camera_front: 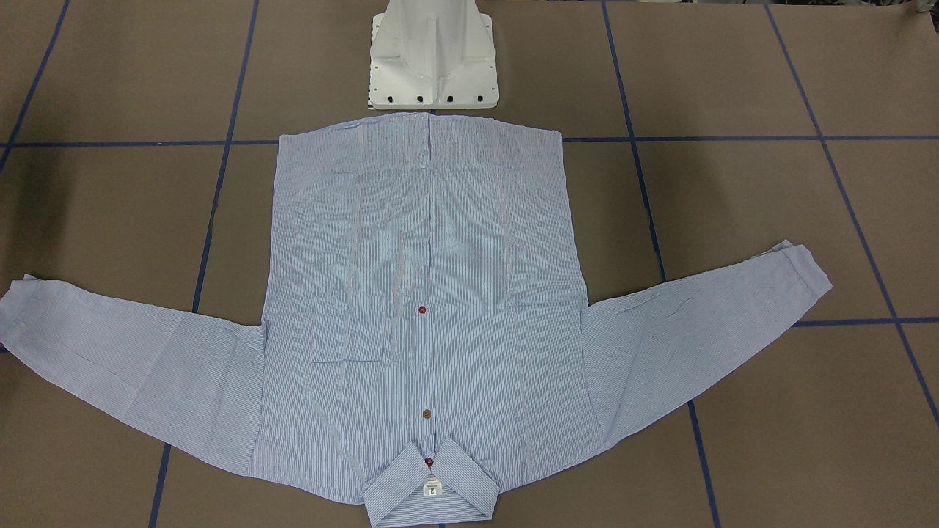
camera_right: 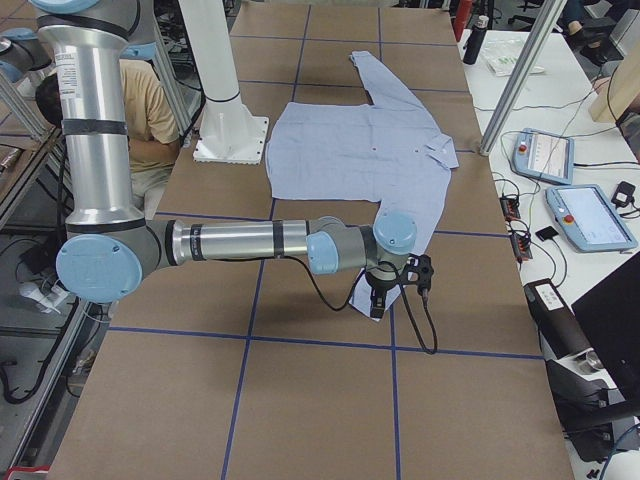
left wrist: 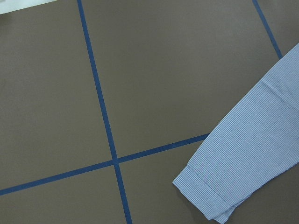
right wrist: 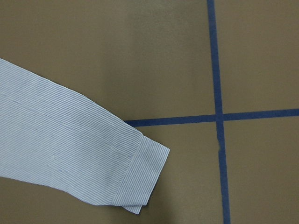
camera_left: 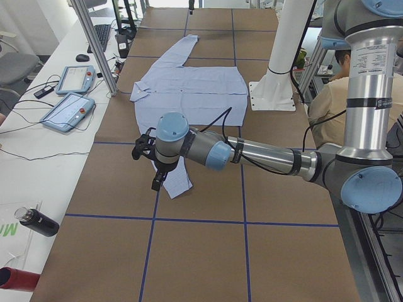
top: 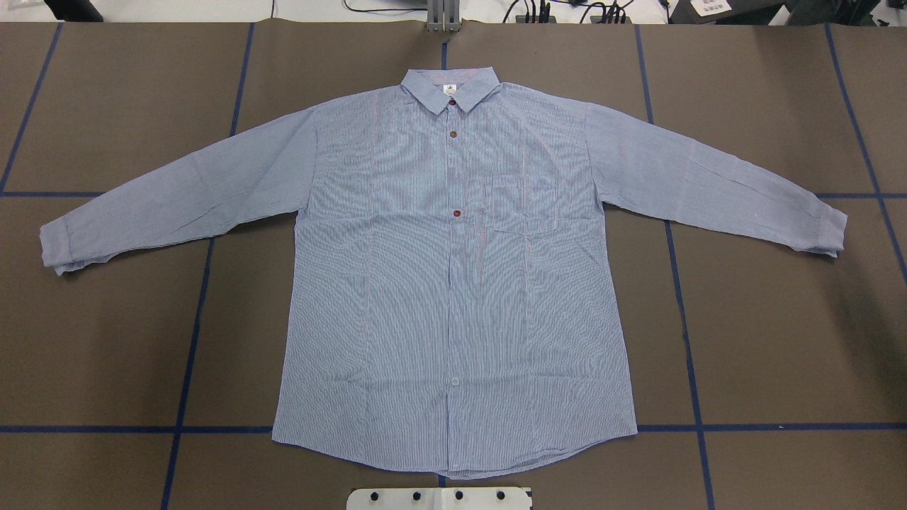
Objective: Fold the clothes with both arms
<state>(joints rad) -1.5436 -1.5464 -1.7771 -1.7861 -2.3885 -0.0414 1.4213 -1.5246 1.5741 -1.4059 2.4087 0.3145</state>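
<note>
shirt [top: 453, 283] flat on bench [top: 106, 340], sleeves [top: 177, 191] out sideways. left tool [camera_left: 157, 181] above left-side cuff [left wrist: 205, 196], right tool [camera_right: 378, 302] above right-side cuff [right wrist: 140, 182]; both open, not holding.

Nothing reads clearly. The shirt [top: 453, 283] has a white neck label [top: 449, 89] with a dark mark too small to make out. Printed stickers on the left arm [camera_left: 368, 60] and the right arm [camera_right: 82, 70] are illegible. A green letter [camera_left: 5, 230], perhaps "M", is cut off on the white side table [camera_left: 19, 189].
</note>
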